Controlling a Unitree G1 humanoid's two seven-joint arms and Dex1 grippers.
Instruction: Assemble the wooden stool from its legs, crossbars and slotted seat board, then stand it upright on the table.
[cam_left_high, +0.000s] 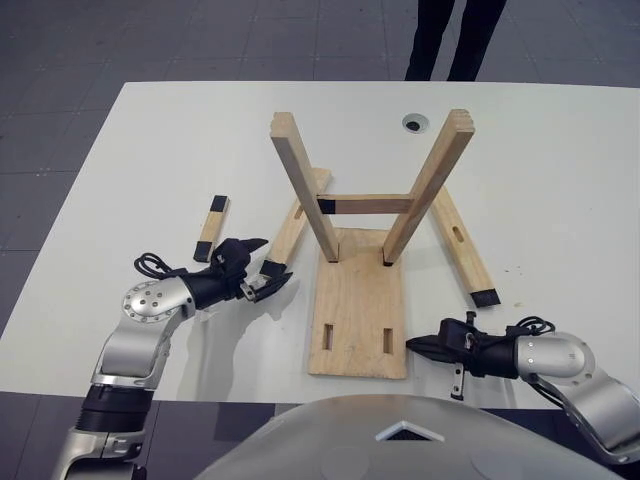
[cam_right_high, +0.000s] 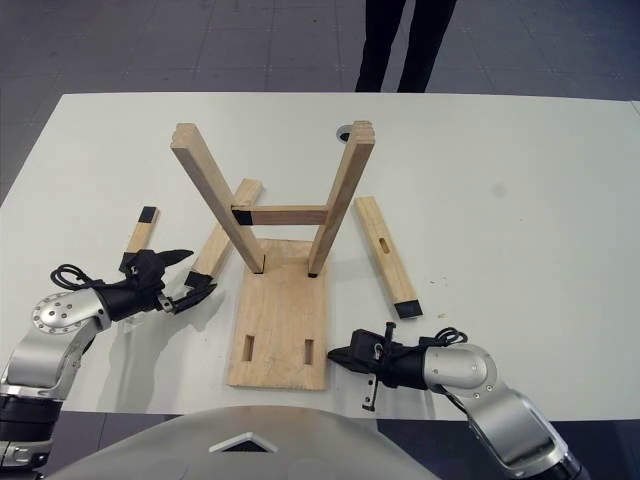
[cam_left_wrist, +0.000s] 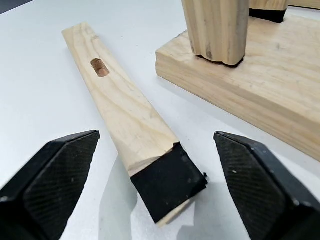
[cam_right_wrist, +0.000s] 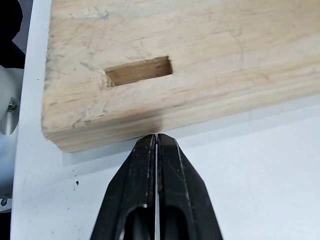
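Seat board (cam_left_high: 358, 305): pale slotted plank flat on the white table (cam_left_high: 560, 180), two square legs (cam_left_high: 305, 185) standing in it.
Left gripper (cam_left_high: 275, 260): spread wide around a loose leg (cam_left_wrist: 120, 107), at its black-capped end.
Right gripper (cam_right_wrist: 156, 140): pinched together, at the board's edge.

Office or lab-like room, white desk-style table (cam_left_high: 560, 180) with a cable grommet (cam_left_high: 414, 123), dark grey tiled floor (cam_left_high: 200, 40) around it

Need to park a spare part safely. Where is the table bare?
Bare: the right side of the table beyond the right loose leg, and its far-left corner behind the short crossbar. Crowded: around the seat board, where the left loose leg, left gripper and right gripper sit.
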